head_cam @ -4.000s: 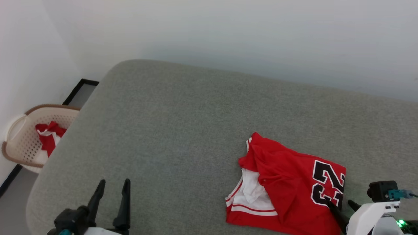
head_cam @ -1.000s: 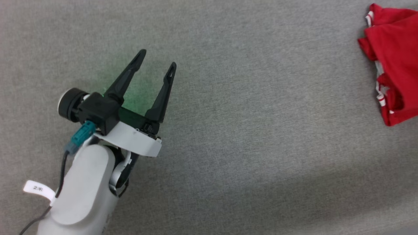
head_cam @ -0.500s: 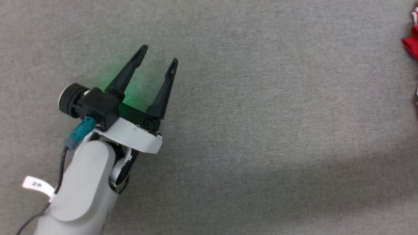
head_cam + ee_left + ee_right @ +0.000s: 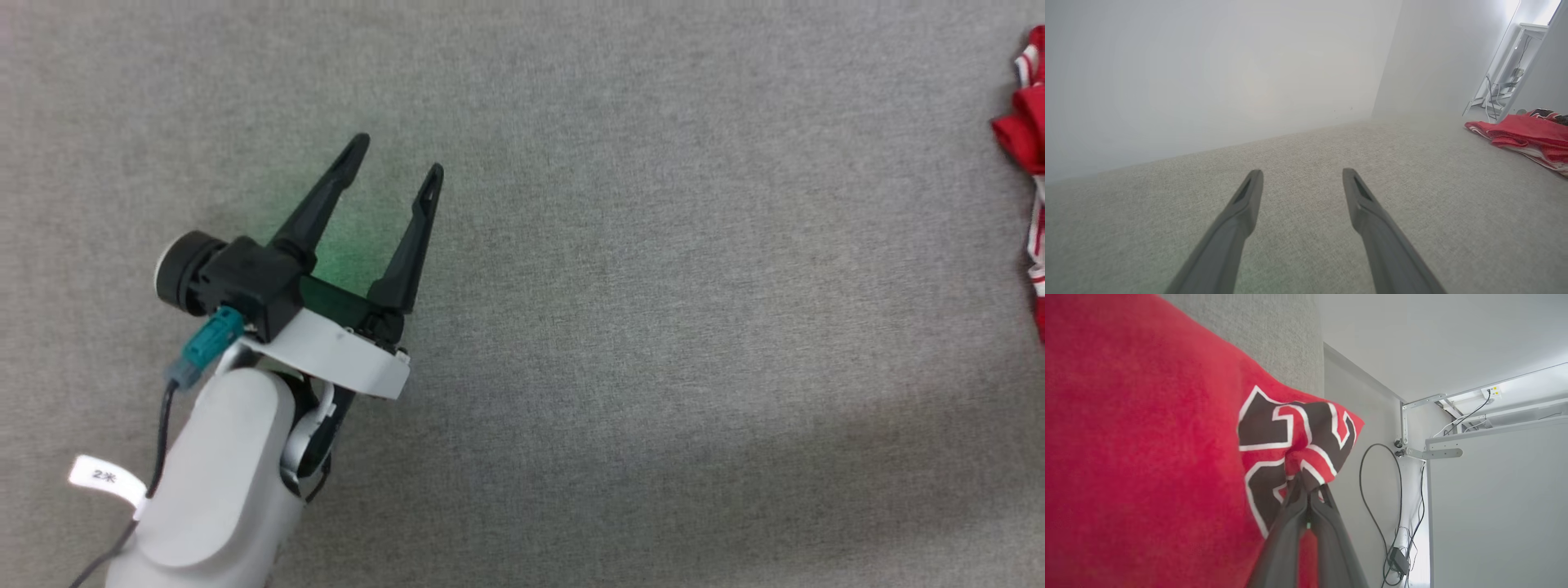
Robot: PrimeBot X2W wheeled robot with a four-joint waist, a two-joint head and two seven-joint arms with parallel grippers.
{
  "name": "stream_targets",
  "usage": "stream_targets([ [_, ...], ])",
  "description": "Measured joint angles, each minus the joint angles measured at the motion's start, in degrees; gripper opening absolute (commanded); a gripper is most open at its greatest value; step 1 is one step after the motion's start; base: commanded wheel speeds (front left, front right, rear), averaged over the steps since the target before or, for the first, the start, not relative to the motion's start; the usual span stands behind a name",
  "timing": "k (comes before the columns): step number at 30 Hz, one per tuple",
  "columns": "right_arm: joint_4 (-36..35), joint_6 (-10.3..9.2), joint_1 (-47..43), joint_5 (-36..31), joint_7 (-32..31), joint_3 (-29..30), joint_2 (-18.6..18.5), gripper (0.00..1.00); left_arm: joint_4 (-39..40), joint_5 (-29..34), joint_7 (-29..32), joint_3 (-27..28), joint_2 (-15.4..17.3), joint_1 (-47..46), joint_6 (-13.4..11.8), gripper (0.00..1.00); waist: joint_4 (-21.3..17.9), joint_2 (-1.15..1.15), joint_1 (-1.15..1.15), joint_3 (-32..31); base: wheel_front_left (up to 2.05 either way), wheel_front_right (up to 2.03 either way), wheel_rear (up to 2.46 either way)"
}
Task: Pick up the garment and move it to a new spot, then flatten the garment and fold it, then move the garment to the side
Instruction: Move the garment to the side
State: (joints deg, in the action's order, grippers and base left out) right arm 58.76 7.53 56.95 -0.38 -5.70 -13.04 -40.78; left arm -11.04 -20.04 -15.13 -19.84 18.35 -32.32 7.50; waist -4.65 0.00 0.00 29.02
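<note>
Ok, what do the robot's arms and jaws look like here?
Left: rounded pale-grey forearm, white wrist plate, black block with a round black cap, two long tapered dark jaws slotted near the tips. A teal plug with a black cable enters the block; a small white printed tag hangs there. Right jaws: equally dark, slim.

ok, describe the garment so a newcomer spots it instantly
Start from the wide grey fabric surface. Toward the robot's right on it lies the garment, a crumpled red jersey. Red against grey, black white-edged numerals, a fold pinched in the shut right gripper.
</note>
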Motion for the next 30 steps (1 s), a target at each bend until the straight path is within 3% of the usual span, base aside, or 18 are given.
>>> stream_targets([
  [1, 0.04, -0.01, -0.02, -0.40, 0.16, 0.20, -0.07, 0.55, -0.05, -0.02, 0.00, 0.04, -0.19, 0.18, 0.00, 1.00, 0.03, 0.00, 0.00, -0.49, 0.00, 0.00, 0.00],
  [4, 0.42, -0.01, -0.14, -0.86, 0.64, 1.30, -0.13, 0.55, -0.47, -0.19, 0.00, 0.08, -0.36, 1.35, 0.00, 1.00, 0.18, 0.00, 0.00, -2.15, 0.00, 0.00, 0.00],
  [5, 0.55, 0.00, -0.15, -1.10, 0.74, 1.69, -0.16, 0.62, -0.60, -0.19, 0.00, 0.15, -0.36, 1.76, 0.00, 1.00, 0.25, 0.00, 0.00, -2.76, 0.00, 0.00, 0.00],
  [7, 0.81, -0.01, -0.28, -1.45, 1.23, 2.70, -0.18, 0.93, -0.75, -0.30, 0.00, 0.71, -0.43, 2.65, 0.00, 1.00, 0.42, 0.00, 0.00, -4.09, 0.00, 0.00, 0.00],
  [8, 0.92, -0.01, -0.40, -1.88, 1.45, 2.94, -0.14, 1.00, -0.78, -0.45, 0.00, 1.08, -0.47, 3.14, 0.00, 1.00, 0.52, 0.00, 0.00, -4.78, 0.00, 0.00, 0.00],
  [17, 1.07, -0.01, -4.40, -1.80, 4.91, 4.72, 3.27, 1.00, -1.23, -0.57, 0.00, 4.09, -0.87, 9.80, 0.00, 1.00, 1.74, 0.00, 0.00, -11.97, 0.00, 0.00, 0.00],
  [30, 0.18, -0.01, -14.07, 5.63, 14.51, 4.09, 10.50, 1.00, -1.07, -0.07, 0.00, 10.18, -1.80, 20.35, 0.00, 1.00, 4.47, 0.00, 0.00, -22.62, 0.00, 0.00, 0.00],
])
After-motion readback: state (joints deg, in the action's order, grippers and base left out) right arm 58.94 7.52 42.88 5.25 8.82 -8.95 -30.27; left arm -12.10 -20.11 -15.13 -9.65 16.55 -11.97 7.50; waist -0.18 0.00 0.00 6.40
